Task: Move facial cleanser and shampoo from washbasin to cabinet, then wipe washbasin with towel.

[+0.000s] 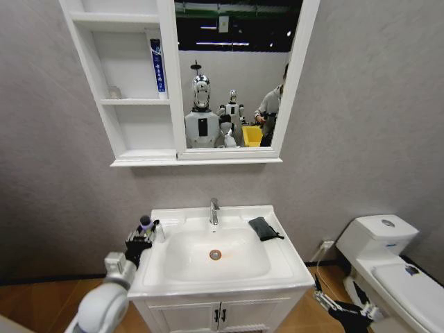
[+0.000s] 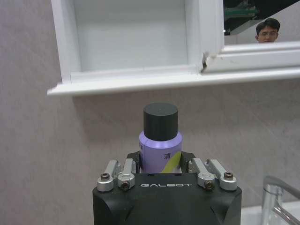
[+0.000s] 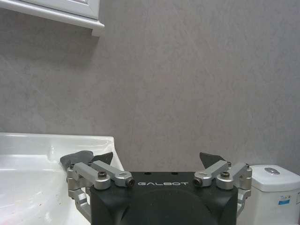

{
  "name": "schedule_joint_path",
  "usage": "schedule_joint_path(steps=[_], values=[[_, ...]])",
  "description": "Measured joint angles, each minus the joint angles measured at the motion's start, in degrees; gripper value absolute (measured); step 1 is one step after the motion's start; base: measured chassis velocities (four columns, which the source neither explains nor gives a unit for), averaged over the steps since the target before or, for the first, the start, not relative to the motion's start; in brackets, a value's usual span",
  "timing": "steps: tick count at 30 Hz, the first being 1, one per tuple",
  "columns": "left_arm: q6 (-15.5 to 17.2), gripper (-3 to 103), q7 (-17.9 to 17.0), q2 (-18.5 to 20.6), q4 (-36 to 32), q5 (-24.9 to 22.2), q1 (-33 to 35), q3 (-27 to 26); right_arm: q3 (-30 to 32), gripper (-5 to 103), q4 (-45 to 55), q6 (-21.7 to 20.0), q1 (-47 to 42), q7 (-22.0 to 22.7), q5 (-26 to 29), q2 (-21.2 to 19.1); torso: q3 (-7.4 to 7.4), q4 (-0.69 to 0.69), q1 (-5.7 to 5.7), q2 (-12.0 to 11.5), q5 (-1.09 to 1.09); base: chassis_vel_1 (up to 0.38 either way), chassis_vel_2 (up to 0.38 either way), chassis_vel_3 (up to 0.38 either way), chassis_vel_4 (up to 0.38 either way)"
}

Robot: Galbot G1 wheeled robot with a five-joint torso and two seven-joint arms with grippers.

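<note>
Washbasin (image 1: 284, 267) sits centre in the head view, white, oval bowl with orange-ringed drain (image 1: 216, 254), chrome tap (image 1: 214, 211) at the back edge. Left gripper (image 1: 141, 236) is at the basin's back left corner, jaws closed around a purple bottle (image 2: 160, 151) with a dark cap; in the left wrist view the bottle stands upright between the fingers (image 2: 129, 171), cap clear above them. It is lifted off the basin. Cabinet (image 1: 170, 83) hangs on the grey wall above the basin, well above the held bottle; its three shelf compartments are on the left side, mirror panel (image 1: 236, 76) on the right. Blue-and-white tube (image 1: 158, 66) stands upright in the middle compartment against its right wall, small pale object (image 1: 114, 92) on the same shelf toward the left, too small to identify. Bottom compartment sits directly above the bottle in the left wrist view, with the cabinet's lower ledge between them. Towel (image 1: 263, 228), dark grey, lies crumpled on the basin's back right rim, just right of the tap, well apart from the left gripper. Right gripper (image 3: 159, 161) is low beside the basin's right side, jaws wide apart, holding nothing; towel edge shows past its fingers in the right wrist view. Toilet (image 1: 388, 267) stands right of the basin; vanity doors (image 1: 218, 316) below.
</note>
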Motion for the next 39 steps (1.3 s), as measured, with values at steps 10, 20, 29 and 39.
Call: schedule_joint_path(steps=[10, 20, 29, 39], values=[[8.8, 43, -5.2, 14.5, 14.4, -17.7, -33.6, 8.8, 0.0, 100, 0.0, 0.0, 0.0, 0.0, 0.0, 0.0, 0.01, 0.0, 0.01, 0.0, 0.01, 0.0, 0.0, 0.0, 0.0], [15.2, 43, -11.1, 13.3, 24.5, -29.8, -57.7, 22.2, 0.0, 100, 0.0, 0.0, 0.0, 0.0, 0.0, 0.0, 0.0, 0.02, 0.01, 0.0, 0.0, 0.0, 0.0, 0.0, 0.0], [17.0, 43, -15.6, 9.3, 35.4, -34.6, -69.8, 30.9, 0.0, 100, 0.0, 0.0, 0.0, 0.0, 0.0, 0.0, 0.0, 0.02, 0.01, 0.0, 0.0, 0.0, 0.0, 0.0, 0.0], [16.9, 43, -12.1, 7.1, 41.8, -30.9, -76.1, 36.5, 0.0, 100, 0.0, 0.0, 0.0, 0.0, 0.0, 0.0, 0.0, 0.02, 0.01, 0.0, 0.01, 0.0, 0.0, 0.0, 0.0]])
